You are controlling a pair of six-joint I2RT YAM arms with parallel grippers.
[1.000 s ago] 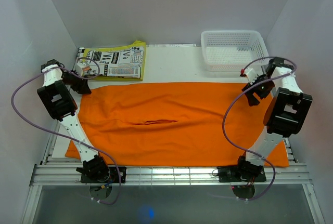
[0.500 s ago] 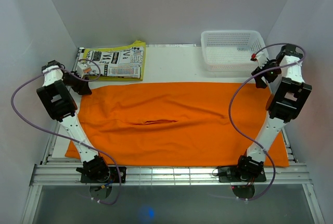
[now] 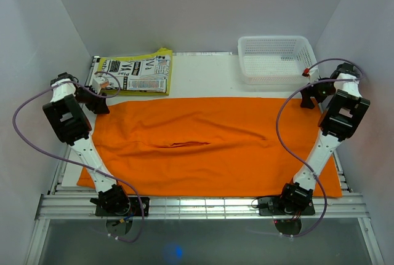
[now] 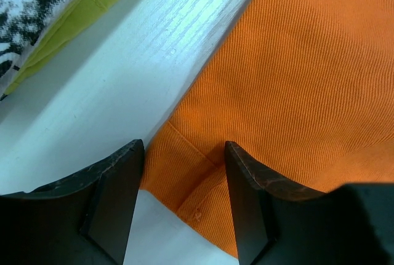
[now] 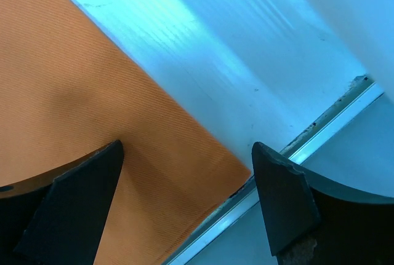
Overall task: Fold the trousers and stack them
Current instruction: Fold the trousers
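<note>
Matt ribbed cloth trousers (image 4: 295, 62); smooth white wood table (image 4: 123, 62) (faintly grained).

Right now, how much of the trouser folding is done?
Hardly any. Done: the trousers lie spread flat on the table. In hand: the left pincer is open with their far left corner between its fingers, and the right pincer hangs open over the far right corner. Neither is gripping. Left: every fold, then the stacking.
</note>
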